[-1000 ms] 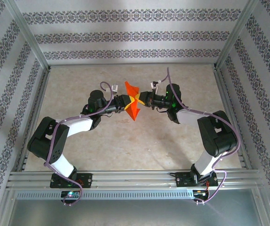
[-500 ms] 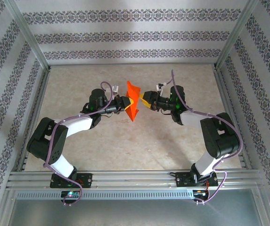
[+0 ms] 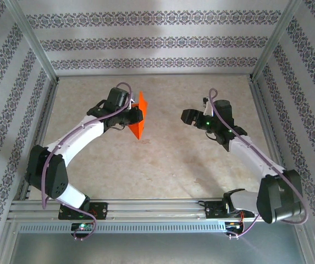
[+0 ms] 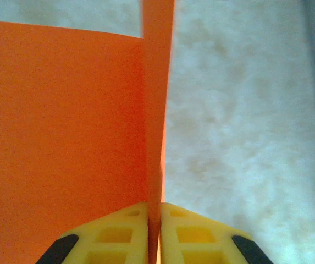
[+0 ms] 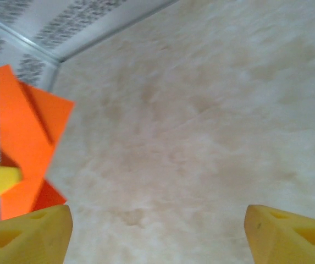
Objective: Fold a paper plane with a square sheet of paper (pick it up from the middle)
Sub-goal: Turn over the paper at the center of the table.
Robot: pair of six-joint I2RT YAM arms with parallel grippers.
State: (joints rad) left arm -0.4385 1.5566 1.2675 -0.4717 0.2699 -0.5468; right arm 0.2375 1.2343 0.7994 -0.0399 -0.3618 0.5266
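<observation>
Orange-red folded paper plane (image 3: pixel 141 124) hangs at 11 o'clock over the beige table (image 3: pixel 162 165), pinched by the left gripper (image 3: pixel 134 116); the right gripper (image 3: pixel 186 116) gapes empty at its 3 o'clock. Left wrist view: yellow fingers (image 4: pixel 119 234) clamp only a thin edge, so the layers could slip apart. Right wrist view: fingertips (image 5: pixel 289 234) spread wide, plane at 9 o'clock.

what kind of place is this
Probably a lab robot cell: an aluminium frame and patterned wall panels box in a marbled tabletop, with a left arm and right arm bolted at its edge.
</observation>
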